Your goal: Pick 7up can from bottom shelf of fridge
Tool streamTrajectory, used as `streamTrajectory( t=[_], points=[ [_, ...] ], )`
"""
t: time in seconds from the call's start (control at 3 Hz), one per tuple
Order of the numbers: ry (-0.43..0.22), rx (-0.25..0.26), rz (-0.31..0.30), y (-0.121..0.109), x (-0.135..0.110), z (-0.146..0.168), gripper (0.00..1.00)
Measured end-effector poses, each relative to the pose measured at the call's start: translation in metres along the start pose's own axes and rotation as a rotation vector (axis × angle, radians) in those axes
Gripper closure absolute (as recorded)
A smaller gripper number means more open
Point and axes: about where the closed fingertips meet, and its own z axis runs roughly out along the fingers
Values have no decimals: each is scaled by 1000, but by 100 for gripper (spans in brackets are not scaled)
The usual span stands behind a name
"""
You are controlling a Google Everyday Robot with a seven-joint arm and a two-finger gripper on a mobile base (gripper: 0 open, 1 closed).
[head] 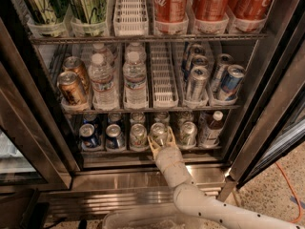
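Presently the gripper (160, 142) sits at the front of the bottom shelf (100, 151), fingers either side of the 7up can (158, 131). The can leans to the left, fourth lane from left, directly ahead of the gripper. Whether the gripper is open or closed cannot be told.

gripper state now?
Gripper: at the 7up can on the bottom shelf; open or closed cannot be told.
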Motion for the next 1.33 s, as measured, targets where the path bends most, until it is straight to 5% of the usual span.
streamTrajectory(
  t=[0.67,1.33],
  points=[
    [-45,-33,-28,4,-33,0,100],
    [-43,-59,-33,7,-33,-7,100]
  ],
)
